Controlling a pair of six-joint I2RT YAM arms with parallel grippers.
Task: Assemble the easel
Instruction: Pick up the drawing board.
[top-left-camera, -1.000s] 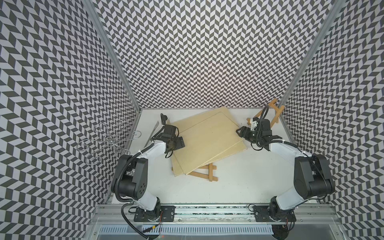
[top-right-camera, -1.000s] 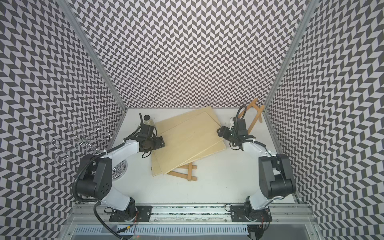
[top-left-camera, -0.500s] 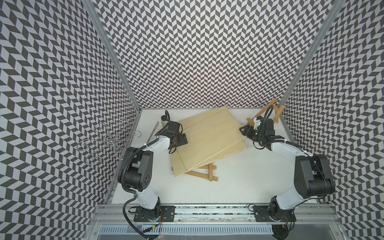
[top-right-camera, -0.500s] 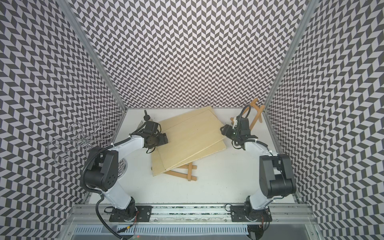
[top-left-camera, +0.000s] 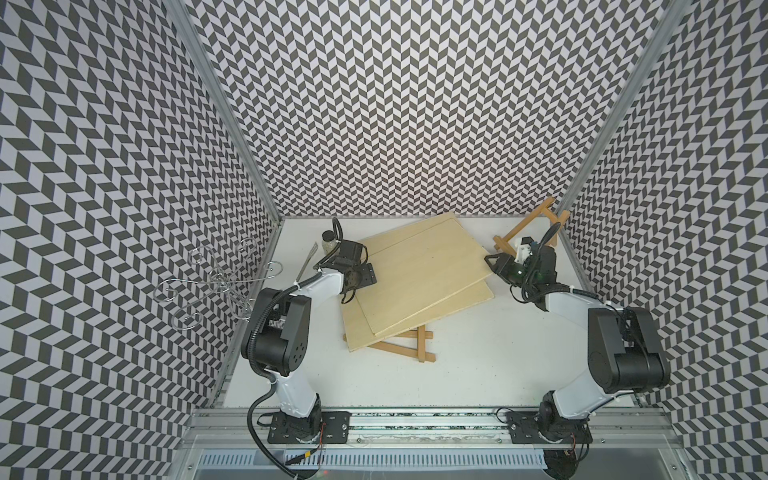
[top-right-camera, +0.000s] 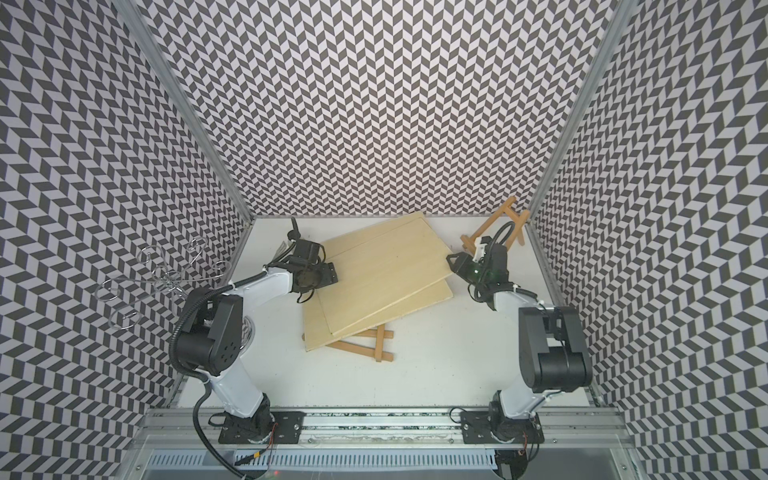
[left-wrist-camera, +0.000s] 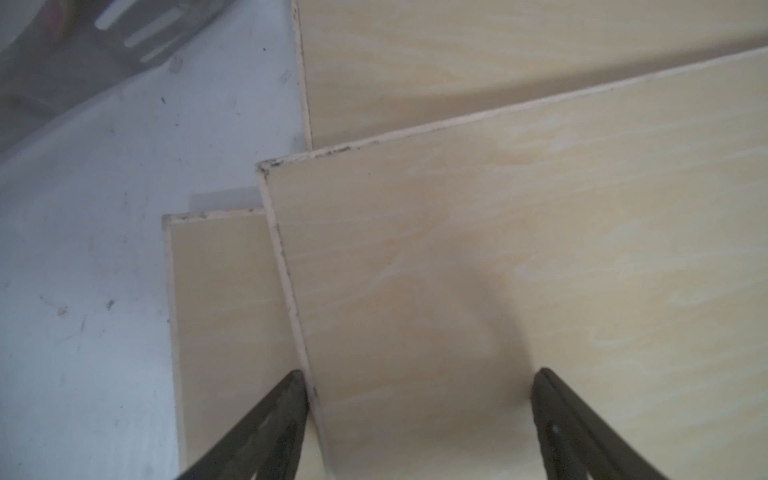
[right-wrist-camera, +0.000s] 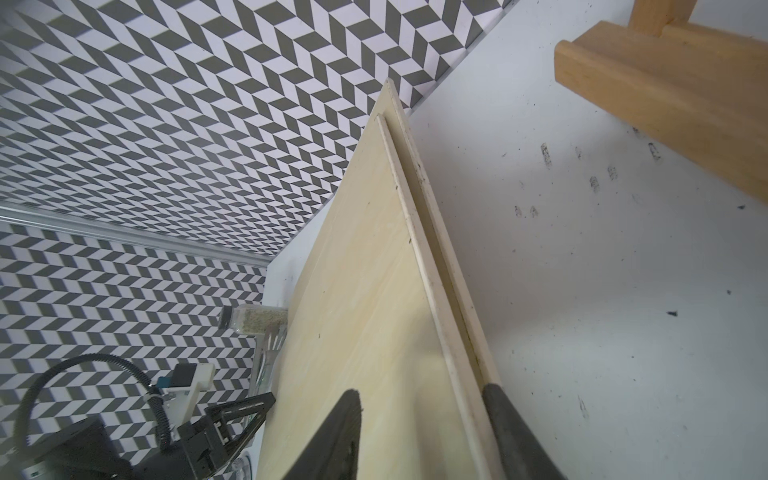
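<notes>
The light-brown wooden easel frame (top-left-camera: 409, 352) is lying flat on the white surface (top-left-camera: 478, 374), half buried under pale plywood boards (top-left-camera: 419, 282). A second wooden frame (top-left-camera: 524, 227) is sitting in the far right corner. I am judging its slats light and stiff, best pinched across one rail. My left end effector (left-wrist-camera: 419, 374) is gaping wide at the boards' left edge, empty. My right end effector (right-wrist-camera: 420, 390) is straddling their right edge, half open; I cannot tell whether it is gripping.
</notes>
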